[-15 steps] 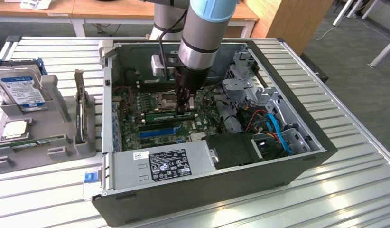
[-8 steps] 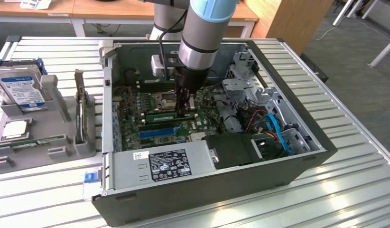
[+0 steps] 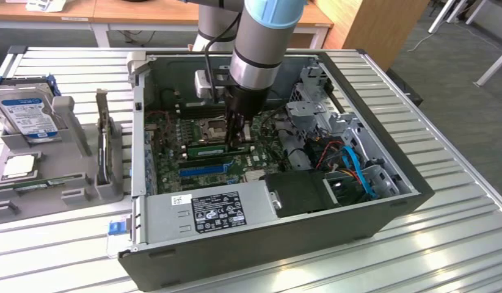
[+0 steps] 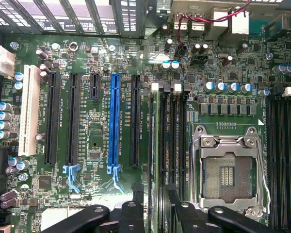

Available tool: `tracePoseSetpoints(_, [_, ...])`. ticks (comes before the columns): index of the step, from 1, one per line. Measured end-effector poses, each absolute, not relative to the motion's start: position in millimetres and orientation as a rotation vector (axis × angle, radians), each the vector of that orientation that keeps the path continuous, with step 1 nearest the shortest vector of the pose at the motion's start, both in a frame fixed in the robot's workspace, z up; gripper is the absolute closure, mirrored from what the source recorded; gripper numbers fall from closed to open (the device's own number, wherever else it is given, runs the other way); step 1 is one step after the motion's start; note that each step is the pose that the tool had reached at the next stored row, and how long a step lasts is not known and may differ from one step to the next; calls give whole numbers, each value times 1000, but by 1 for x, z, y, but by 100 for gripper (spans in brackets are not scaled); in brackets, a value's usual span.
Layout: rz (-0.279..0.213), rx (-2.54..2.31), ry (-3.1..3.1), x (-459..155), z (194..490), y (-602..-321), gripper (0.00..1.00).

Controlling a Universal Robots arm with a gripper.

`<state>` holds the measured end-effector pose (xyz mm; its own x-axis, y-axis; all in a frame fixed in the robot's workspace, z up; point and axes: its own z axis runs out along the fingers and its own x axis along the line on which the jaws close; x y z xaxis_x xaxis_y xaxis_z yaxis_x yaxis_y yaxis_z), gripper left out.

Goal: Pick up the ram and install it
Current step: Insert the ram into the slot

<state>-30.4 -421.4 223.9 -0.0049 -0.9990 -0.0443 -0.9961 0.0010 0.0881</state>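
Observation:
The ram [image 4: 155, 145] is a thin green stick seen edge-on, lying along one of the black memory slots [image 4: 177, 145] beside the CPU socket [image 4: 228, 170]. In the exterior view the ram [image 3: 207, 148] sits low on the motherboard inside the open computer case [image 3: 373, 140]. My gripper [image 3: 239, 144] reaches straight down into the case at the end of the stick towards the exterior view's right. In the wrist view my gripper [image 4: 154, 194] straddles the stick, one black finger [image 4: 136, 191] on each side, open around it.
A blue expansion slot [image 4: 114, 121] and several black slots run parallel to the ram. The power supply [image 3: 210, 210] fills the case's near side, with drive cages and blue cables [image 3: 357, 168] at the exterior view's right. A hard drive [image 3: 27, 113] stands in a grey holder [image 3: 80, 152] outside the case.

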Motion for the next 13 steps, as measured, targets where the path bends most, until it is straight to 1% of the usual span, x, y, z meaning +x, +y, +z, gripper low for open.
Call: tracePoseSetpoints(13, [-146,2194,-2201,-30,243,-421,69])
